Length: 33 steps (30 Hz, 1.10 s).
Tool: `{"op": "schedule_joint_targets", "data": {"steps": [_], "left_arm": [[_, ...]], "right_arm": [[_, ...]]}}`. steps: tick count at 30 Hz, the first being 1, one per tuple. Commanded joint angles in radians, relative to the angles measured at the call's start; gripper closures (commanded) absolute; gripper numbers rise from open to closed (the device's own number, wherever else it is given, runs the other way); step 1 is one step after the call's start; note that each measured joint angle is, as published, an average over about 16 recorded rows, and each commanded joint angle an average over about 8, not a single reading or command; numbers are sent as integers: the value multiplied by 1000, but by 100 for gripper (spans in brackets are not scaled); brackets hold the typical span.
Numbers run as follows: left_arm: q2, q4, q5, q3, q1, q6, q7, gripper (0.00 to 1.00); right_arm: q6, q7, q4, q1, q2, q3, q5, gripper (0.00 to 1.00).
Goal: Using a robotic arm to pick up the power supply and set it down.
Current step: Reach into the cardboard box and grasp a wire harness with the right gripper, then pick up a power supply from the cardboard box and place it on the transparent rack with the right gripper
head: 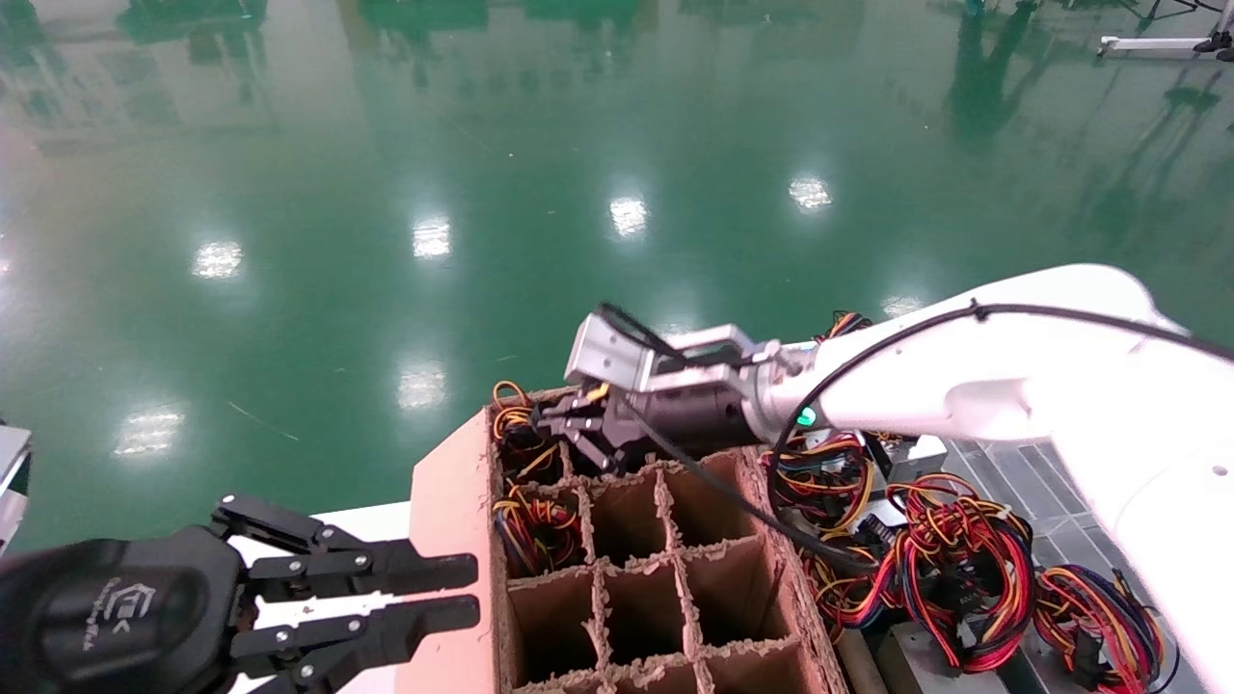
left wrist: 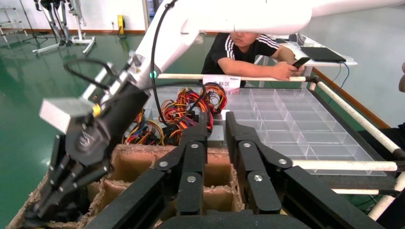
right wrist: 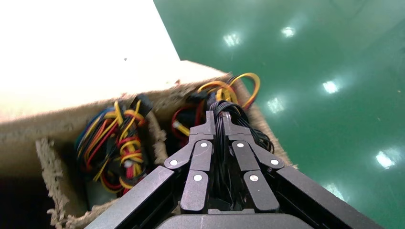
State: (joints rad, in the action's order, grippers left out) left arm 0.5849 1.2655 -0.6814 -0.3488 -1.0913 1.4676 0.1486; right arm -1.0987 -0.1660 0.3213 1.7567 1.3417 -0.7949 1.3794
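The robotic arm (head: 1012,376), white with a black wrist, reaches from the right over the far-left cells of the cardboard divider box (head: 448,501). Its right gripper (head: 569,429) (right wrist: 218,117) is shut on a bundle of all-black cables (right wrist: 220,109) belonging to the power supply. The grey box of the power supply is hidden. The gripper hangs over a corner cell that holds red and yellow wires (right wrist: 217,90). In the left wrist view this gripper (left wrist: 47,195) points down into the box. My left gripper (head: 477,588) (left wrist: 217,119) stays low at the near left, almost shut and holding nothing.
Cells next to the gripper hold coloured wire bundles (head: 530,530). More grey boxes with red-yellow-black wires (head: 954,569) lie right of the cardboard box. A clear compartment tray (left wrist: 296,124) and a seated person (left wrist: 248,52) are beyond. Green floor lies ahead.
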Motion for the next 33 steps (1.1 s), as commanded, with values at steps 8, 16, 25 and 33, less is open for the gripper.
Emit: {"op": "schedule_joint_targets", "data": {"steps": [8, 16, 25, 33], "left_arm": [[0, 0, 0, 0, 0, 0, 0, 0], [0, 0, 0, 0, 0, 0, 0, 0], [0, 0, 0, 0, 0, 0, 0, 0], [0, 0, 0, 0, 0, 0, 0, 0]], "right_arm": [[-27, -1, -9, 57, -31, 25, -52, 100], [-47, 9, 41, 112, -83, 73, -114, 100], [-34, 29, 125, 179, -152, 126, -167, 100], [-12, 25, 134, 255, -200, 145, -166, 100]]}}
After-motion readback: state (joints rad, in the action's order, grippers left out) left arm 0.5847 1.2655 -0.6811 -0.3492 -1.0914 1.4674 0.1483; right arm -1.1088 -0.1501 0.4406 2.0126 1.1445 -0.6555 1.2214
